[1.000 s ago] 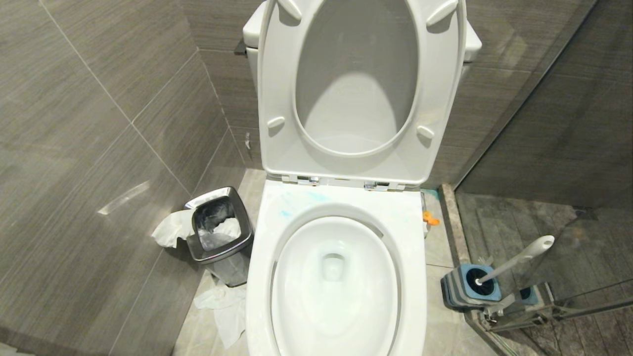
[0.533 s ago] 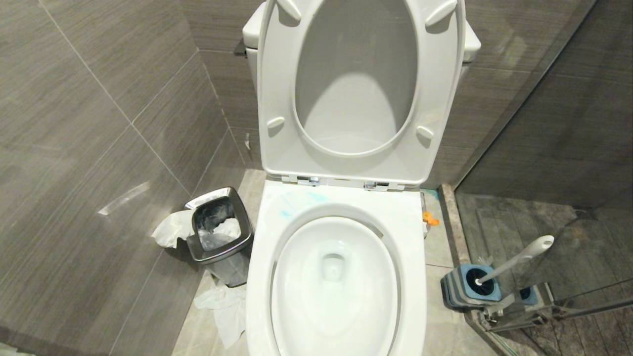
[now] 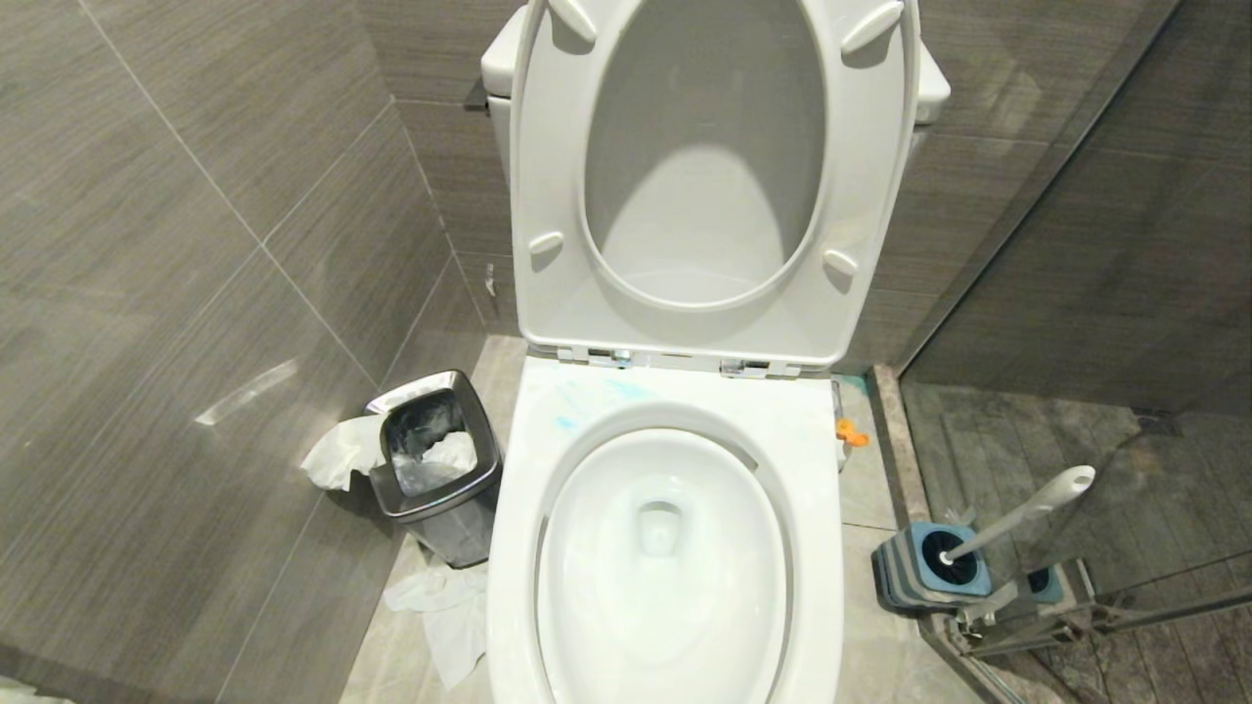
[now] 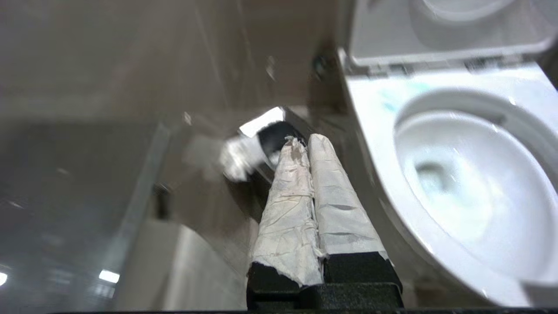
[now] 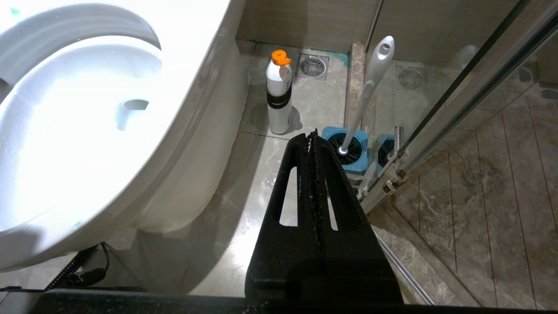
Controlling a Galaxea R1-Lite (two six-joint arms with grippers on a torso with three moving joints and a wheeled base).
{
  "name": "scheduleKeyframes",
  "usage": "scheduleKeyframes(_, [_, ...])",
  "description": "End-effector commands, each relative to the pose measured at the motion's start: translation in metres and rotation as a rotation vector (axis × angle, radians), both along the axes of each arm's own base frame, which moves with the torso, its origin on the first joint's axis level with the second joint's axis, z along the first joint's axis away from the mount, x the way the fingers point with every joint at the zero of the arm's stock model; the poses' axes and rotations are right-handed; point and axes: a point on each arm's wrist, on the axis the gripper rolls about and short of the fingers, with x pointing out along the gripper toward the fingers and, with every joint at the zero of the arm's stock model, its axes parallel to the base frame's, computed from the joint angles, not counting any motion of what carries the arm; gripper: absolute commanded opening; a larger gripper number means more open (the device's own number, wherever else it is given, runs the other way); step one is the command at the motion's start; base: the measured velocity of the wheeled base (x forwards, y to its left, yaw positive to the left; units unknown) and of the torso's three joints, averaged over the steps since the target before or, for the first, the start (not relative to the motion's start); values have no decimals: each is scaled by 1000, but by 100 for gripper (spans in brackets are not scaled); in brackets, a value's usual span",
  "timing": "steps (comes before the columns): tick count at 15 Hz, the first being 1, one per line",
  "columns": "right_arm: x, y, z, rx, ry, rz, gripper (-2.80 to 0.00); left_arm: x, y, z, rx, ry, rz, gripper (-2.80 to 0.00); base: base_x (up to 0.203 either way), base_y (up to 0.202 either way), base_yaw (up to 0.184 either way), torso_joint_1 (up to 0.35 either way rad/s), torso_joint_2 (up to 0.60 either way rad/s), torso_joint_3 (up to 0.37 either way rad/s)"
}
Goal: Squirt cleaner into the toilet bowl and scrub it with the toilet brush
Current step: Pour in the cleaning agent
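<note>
The toilet bowl (image 3: 660,567) fills the middle of the head view, its white seat and lid (image 3: 704,176) tipped up against the cistern, and faint blue-green smears (image 3: 587,401) mark the flat ceramic deck just behind the bowl's opening. On the floor to the robot's left of the toilet stands a small steel waste bin (image 3: 430,460) with crumpled white paper inside, hanging over its rim and lying on the tiles beside it. On the robot's right, the toilet brush (image 3: 1017,513) sits head-down in its square blue-grey holder (image 3: 924,567), the slim white handle leaning away toward the glass shower partition (image 3: 1125,469). Neither arm appears in the head view. In the left wrist view the left gripper (image 4: 303,141) hangs beside the bowl with its two tape-wrapped fingers (image 4: 287,196) pressed together and nothing between them, the tips toward the waste bin. In the right wrist view the right gripper (image 5: 311,137) has its black fingers clenched flat against each other, also holding nothing, low over the tiled floor on the bowl's right flank. Ahead of it the cleaner (image 5: 279,98), a white bottle with an orange cap and a dark band, stands upright on the floor next to the toilet's base, close to a floor drain (image 5: 313,66) and just beside the brush holder.
</note>
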Motion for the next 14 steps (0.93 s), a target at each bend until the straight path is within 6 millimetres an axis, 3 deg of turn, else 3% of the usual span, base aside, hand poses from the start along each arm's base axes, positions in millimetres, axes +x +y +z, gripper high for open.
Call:
scheduleKeyframes(1, [0,0,0,0,1,0,-280,15,-1,-44,-6,93,-26,-280,0,0,0,0,0,0])
scheduleKeyframes(4, [0,0,0,0,1,1,-280,33,-1,-82,6,148,-22,-280,0,0,0,0,0,0])
scheduleKeyframes(9, [0,0,0,-1,1,2,-280,32,1,-84,-197,195,60,-280,0,0,0,0,0,0])
scheduleKeyframes(12, [0,0,0,-6,0,3,-280,33,1,-88,8,199,61,-280,0,0,0,0,0,0])
scheduleKeyframes(14, [0,0,0,-4,2,3,-280,32,0,-89,30,235,27,-280,0,0,0,0,0,0])
